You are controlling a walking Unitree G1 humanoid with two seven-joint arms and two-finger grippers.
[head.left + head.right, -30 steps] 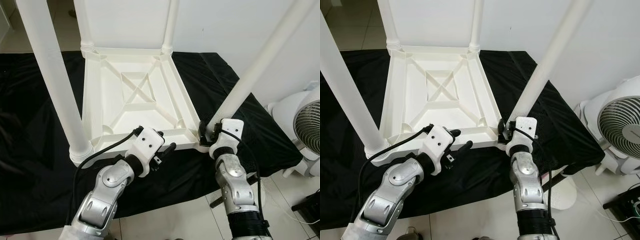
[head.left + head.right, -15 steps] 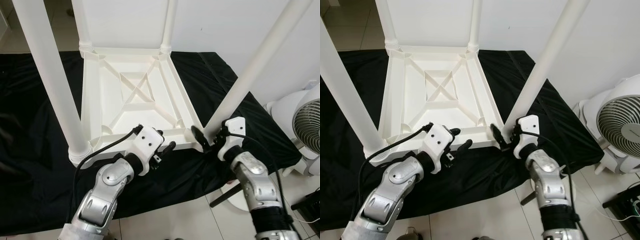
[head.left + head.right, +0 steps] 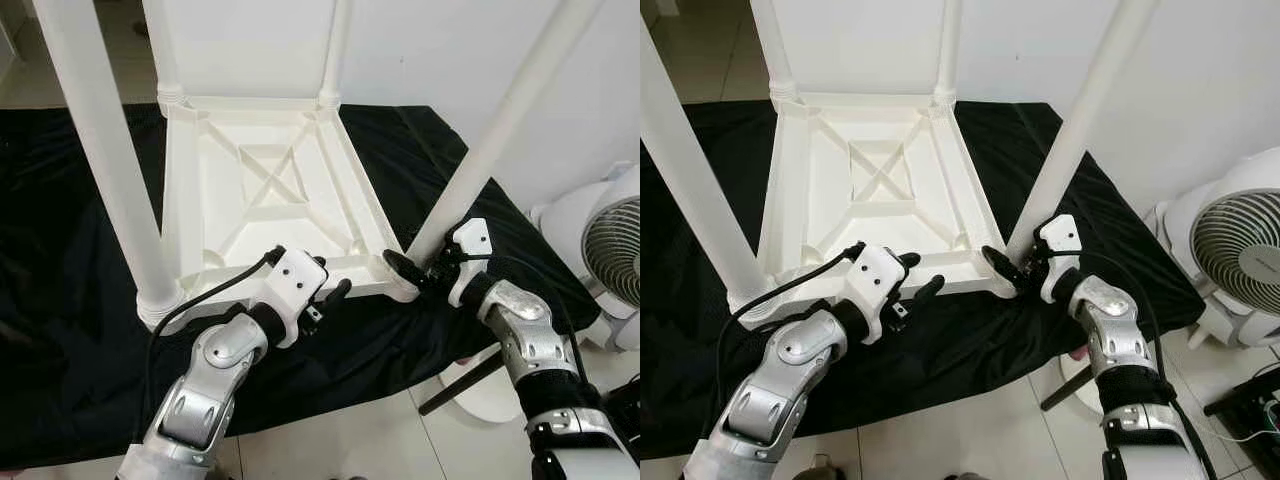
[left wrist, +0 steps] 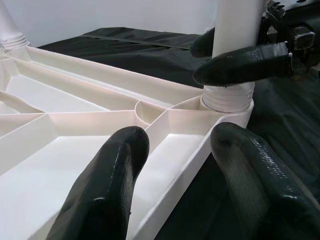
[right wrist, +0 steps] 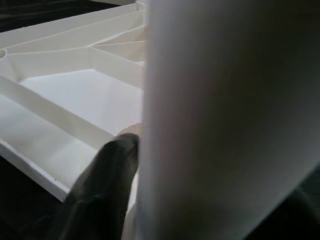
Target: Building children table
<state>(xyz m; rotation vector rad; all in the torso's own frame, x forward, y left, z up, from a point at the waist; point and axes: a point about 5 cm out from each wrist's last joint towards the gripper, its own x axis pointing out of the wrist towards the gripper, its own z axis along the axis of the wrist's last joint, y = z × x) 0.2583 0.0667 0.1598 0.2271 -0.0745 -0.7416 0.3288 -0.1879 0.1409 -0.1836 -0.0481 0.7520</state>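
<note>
Head views: bright, even indoor light, sharp, no motion blur. White table underside [image 3: 270, 190] near clipping, ribs still readable. Black cloth [image 3: 60, 300] crushed dark, folds barely visible. Soft shadows only. Wide-angle stretch toward 10 and 2 o'clock: legs splay outward. Left wrist view: well lit, near fingers [image 4: 107, 195] soft, glossy highlights. Right wrist view: table leg [image 5: 225, 110] very close, out of focus, dim toward 1 o'clock.

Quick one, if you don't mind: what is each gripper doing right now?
Left gripper: open, fingers straddling the tabletop edge.
Right gripper: shut on the near right table leg at its base.
</note>
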